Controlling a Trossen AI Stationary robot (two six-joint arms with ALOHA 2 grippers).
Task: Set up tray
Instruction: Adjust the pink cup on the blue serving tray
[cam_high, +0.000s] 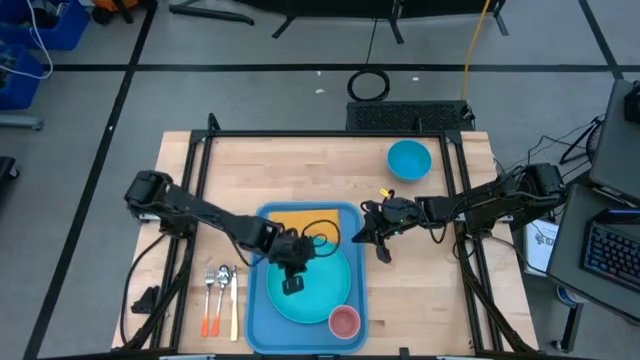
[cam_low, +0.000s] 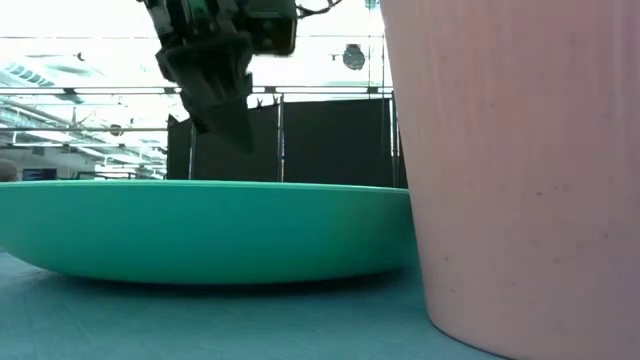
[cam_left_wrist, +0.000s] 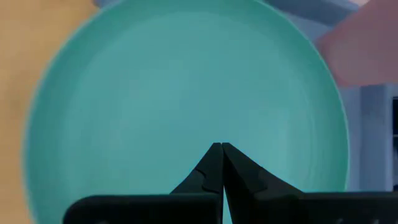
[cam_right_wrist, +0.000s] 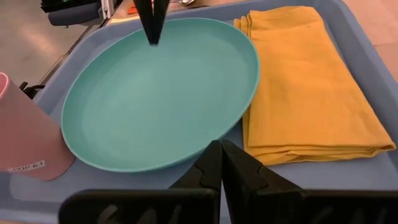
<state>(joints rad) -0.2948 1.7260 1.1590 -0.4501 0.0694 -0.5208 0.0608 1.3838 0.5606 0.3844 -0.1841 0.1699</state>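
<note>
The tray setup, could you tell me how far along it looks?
On the tray already: plate, yellow napkin, pink cup. Left gripper hovers shut and empty over the plate; right gripper waits beside the tray. The cutlery and blue bowl remain outside.
</note>
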